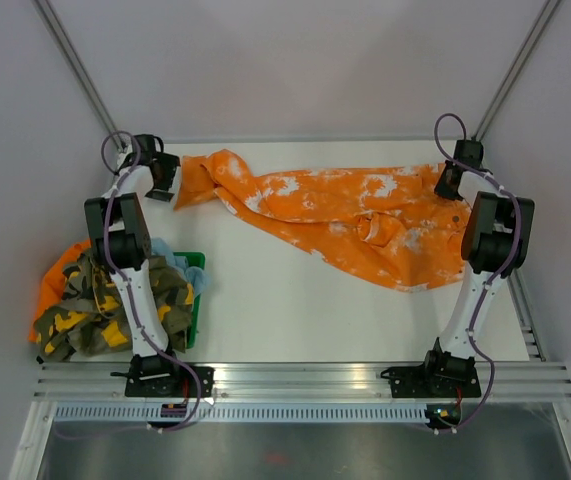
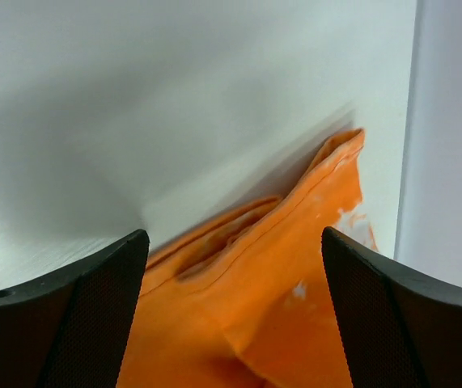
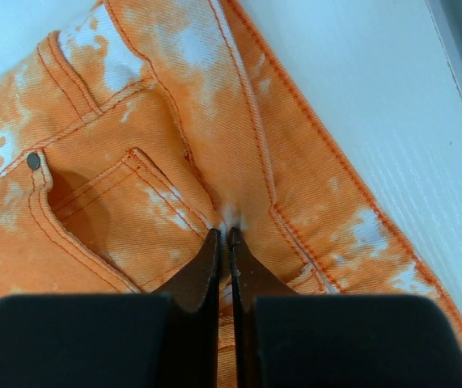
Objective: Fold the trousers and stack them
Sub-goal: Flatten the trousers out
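Orange trousers with white bleach marks (image 1: 335,210) lie spread across the far part of the white table (image 1: 295,310), leg end at the far left, waist at the far right. My left gripper (image 1: 168,182) is open over the leg end; in the left wrist view (image 2: 232,236) its fingers straddle the orange cloth (image 2: 279,291) with the hem lying between them. My right gripper (image 1: 448,186) is shut on the waist end; in the right wrist view (image 3: 224,234) the fingertips pinch a fold of the denim (image 3: 158,162) near a pocket seam.
A green basket (image 1: 197,300) at the near left holds a pile of camouflage and orange clothes (image 1: 115,300). An aluminium rail (image 1: 305,380) runs along the near edge. The walls stand close behind both grippers.
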`<state>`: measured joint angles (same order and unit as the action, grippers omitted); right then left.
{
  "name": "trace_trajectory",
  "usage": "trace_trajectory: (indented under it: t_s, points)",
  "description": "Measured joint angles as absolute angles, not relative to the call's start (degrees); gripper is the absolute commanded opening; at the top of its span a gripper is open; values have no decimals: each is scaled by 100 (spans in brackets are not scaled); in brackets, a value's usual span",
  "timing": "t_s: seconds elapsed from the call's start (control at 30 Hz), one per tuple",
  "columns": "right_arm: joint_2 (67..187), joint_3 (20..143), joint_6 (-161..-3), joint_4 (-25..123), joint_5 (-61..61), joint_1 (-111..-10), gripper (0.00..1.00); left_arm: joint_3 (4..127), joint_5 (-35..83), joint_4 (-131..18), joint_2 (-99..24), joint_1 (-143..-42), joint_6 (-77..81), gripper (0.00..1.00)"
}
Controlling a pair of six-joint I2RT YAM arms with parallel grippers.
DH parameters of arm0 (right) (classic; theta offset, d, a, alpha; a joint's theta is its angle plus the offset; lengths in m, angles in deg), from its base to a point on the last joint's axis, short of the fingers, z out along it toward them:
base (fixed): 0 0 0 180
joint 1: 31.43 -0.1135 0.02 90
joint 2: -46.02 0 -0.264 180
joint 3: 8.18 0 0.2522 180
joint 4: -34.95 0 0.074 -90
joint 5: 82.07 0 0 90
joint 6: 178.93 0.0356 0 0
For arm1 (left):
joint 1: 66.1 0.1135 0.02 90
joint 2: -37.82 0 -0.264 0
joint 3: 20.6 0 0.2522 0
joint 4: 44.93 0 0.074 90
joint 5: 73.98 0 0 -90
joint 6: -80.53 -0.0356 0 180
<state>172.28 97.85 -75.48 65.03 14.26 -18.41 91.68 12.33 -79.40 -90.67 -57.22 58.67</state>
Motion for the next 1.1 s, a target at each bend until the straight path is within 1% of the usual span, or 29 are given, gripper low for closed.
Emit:
trace_trajectory:
  t_s: [0.13,0.17,0.27,0.3,0.37,0.43,0.53,0.57,0.67,0.9,1.0,1.1]
  points:
    - [17160,9656,-7565,6409,1423,-1841,1,10551,993,-8469,-9779,-5864,5655,91]
    - [17158,9652,-7569,6403,1423,-1841,1,10757,984,-8521,-9882,-5914,5550,89]
    - [17154,9639,-7574,6387,1421,-1841,1,11203,980,-8703,-10131,-6058,5213,82]
    - [17151,9637,-7572,6385,1417,-1841,2,11281,988,-8738,-10194,-6100,5121,81]
    - [17151,9637,-7572,6383,1410,-1841,1,11347,1015,-8766,-10308,-6159,4940,75]
    - [17151,9637,-7572,6383,1404,-1841,1,11413,1052,-8777,-10378,-6172,4807,72]
    - [17151,9637,-7574,6385,1404,-1839,2,11487,1150,-8746,-10472,-6144,4691,58]
    - [17151,9637,-7574,6385,1404,-1839,2,11509,1198,-8727,-10498,-6130,4660,37]
    - [17145,9637,-7576,6392,1402,-1839,1,11515,1264,-8607,-10614,-6093,4584,2]
    - [17132,9635,-7572,6418,1393,-1839,0,11513,1286,-8388,-10605,-6034,4227,2]
    - [17132,9635,-7569,6418,1395,-1839,0,11441,982,-8421,-10435,-6001,3856,2]
    - [17132,9637,-7565,6418,1402,-1839,0,11341,521,-8432,-10002,-5820,3465,2]
